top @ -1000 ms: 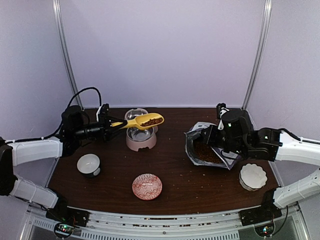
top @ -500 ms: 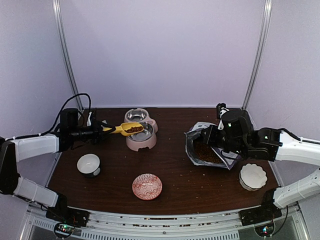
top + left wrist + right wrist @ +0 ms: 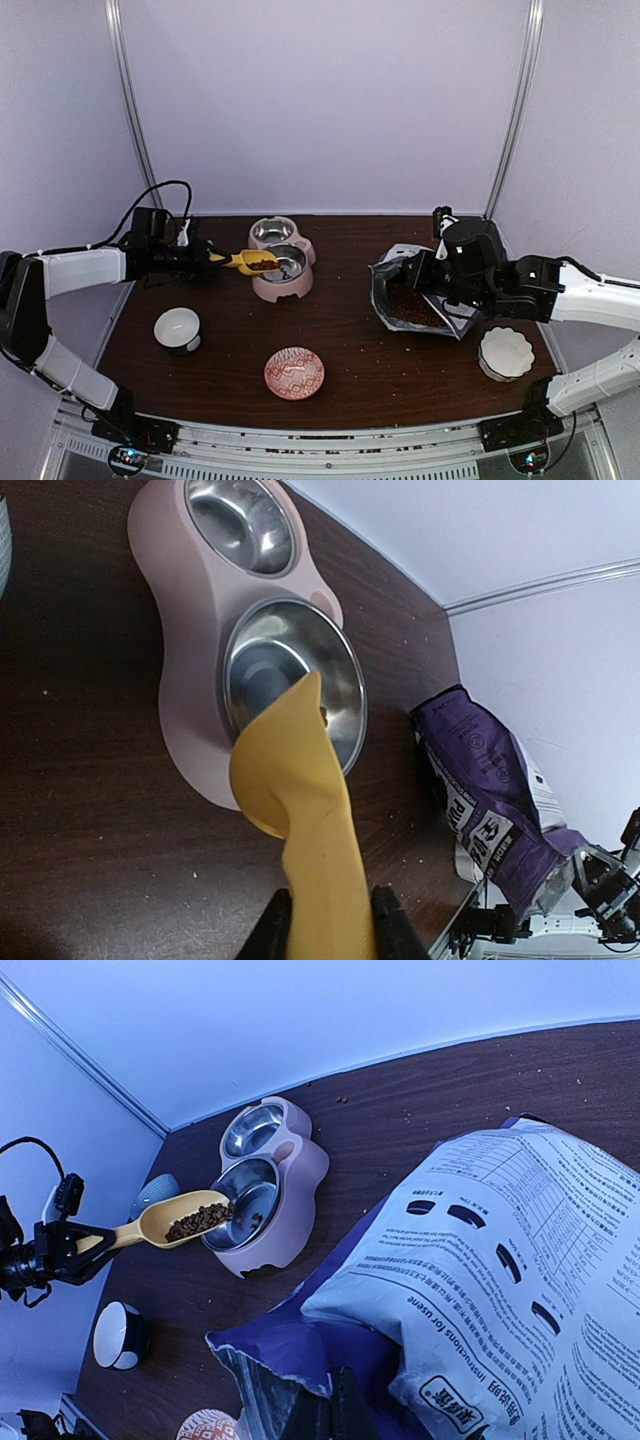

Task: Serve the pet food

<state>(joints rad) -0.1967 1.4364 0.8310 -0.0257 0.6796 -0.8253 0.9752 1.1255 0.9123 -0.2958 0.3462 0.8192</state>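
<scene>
Just over the nearer steel bowl, a heap of pet food, small, brown, dry pellets, sits in the hollow of a smooth yellow plastic scoop, whose rounded lip overhangs the bowl's rim. The left tool clamps the scoop's flat handle between its two black fingers.

More of the same pellets lie inside a glossy purple bag with a white printed back, which lies open-mouthed on the right of the bench. The right tool is closed, pinching the bag's crinkled upper rim.

Two round, polished steel bowls sit in one pale pink, peanut-shaped feeder; the farther bowl shows bare metal.

Four other dishes stand on the dark, wood-grain bench:
- one white bowl with a dark base, at left
- one flat red-and-white patterned plate, near centre
- one white scalloped dish, at right
- one pale blue-grey bowl, at back left

Loose crumbs speckle the wood near the bag.
</scene>
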